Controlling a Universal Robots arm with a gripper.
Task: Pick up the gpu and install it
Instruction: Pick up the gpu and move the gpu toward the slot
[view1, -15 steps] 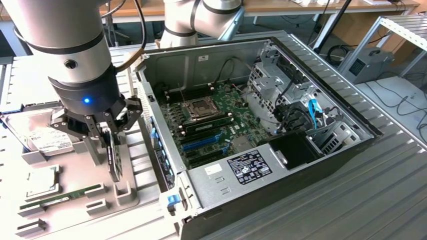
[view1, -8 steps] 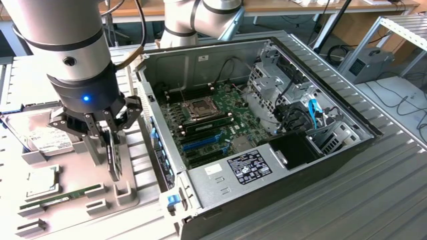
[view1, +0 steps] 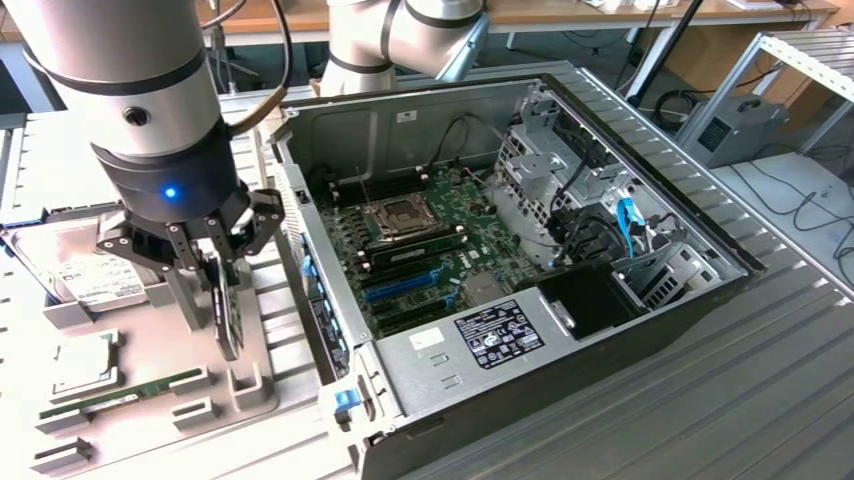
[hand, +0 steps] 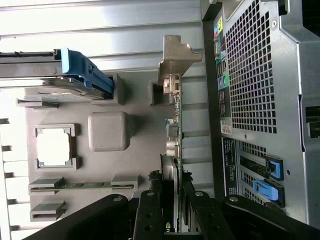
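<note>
Black-fingered robot hand (hand: 172, 200) closed on thin green circuit-board gpu (hand: 174, 127) with silver end bracket, edge-on above grey plastic holder tray (hand: 107, 131), just beside open black computer case (view1: 400, 125).

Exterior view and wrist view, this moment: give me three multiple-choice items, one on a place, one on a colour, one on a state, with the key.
1. Where is the gpu?
A. On edge in the grey holder beside the computer case, at the gripper.
B. Seated inside the case.
C. Lifted clear in the air.

2. The small light just above the gripper is:
A. red.
B. blue.
C. green.

3. The computer case is:
A. shut by its side panel.
B. open, motherboard exposed.
C. turned face down.

Key: 1 C, the card hangs above the holder's slot. 2 B, it glows blue. 3 B, the board shows from above.
</note>
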